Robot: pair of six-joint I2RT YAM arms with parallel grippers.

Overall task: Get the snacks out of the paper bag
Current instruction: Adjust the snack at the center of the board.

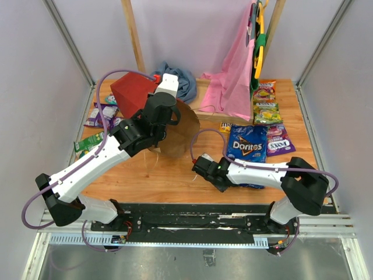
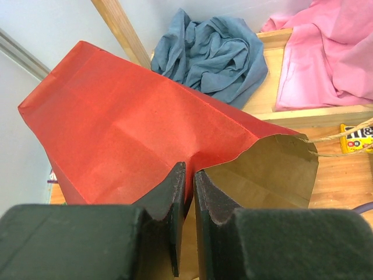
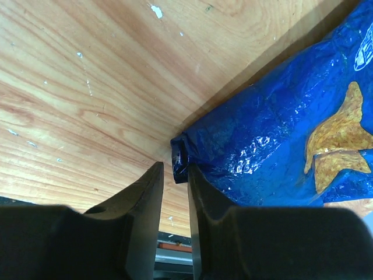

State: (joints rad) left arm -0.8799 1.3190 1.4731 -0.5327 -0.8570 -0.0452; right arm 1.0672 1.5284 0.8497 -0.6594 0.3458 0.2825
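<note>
At 6 o'clock on the table [image 1: 169, 178], the right gripper [image 3: 173, 169] holds its jaws narrowly apart around 1 corner of the blue Doritos bag [image 3: 280, 116], which lies flat toward 4 o'clock. At 10 o'clock the left gripper [image 2: 189, 169] is clamped on the rim of the tipped red paper bag [image 2: 134, 128]. Packets [image 1: 267, 99] lie at 2 and 9 o'clock, and a blue-grey cloth [image 1: 185, 81] at 12.

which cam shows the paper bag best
Left wrist: the bag fills the frame, red outside and brown inside at the open mouth, with the left claw pinching its rim. The top view shows it smaller, partly hidden behind the left arm. The right wrist view shows none of it.
</note>
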